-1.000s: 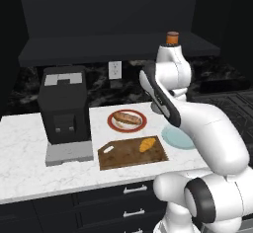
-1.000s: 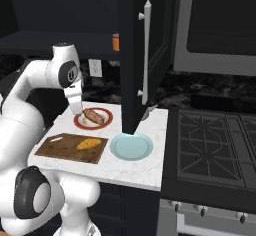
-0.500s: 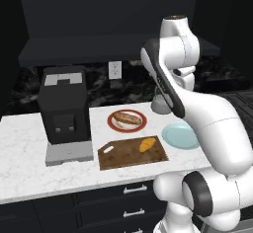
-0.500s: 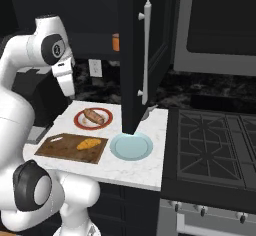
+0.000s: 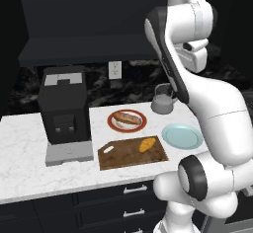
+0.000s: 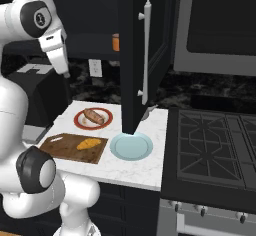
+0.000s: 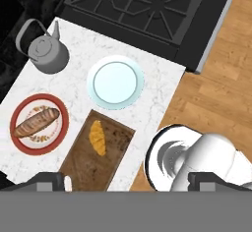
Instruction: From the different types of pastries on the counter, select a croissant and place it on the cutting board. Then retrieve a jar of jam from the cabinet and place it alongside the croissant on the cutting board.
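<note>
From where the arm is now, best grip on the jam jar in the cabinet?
Only a sliver of the jam jar shows, upright on the shelf behind the open cabinet door. Best guess: pinch across its round side wall, coming in level from the open front, on the side away from the door. A top-down grab looks blocked by the cabinet above.

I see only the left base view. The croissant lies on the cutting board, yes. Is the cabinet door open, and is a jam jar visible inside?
Observer: Yes. In the right base view the cabinet door stands open, and an orange jar of jam peeks out beside its edge.
Operator: Anything under that door?
Observer: A pale blue plate lies on the counter below it.
Operator: And right of the counter?
Observer: A black stove adjoins it.
</note>
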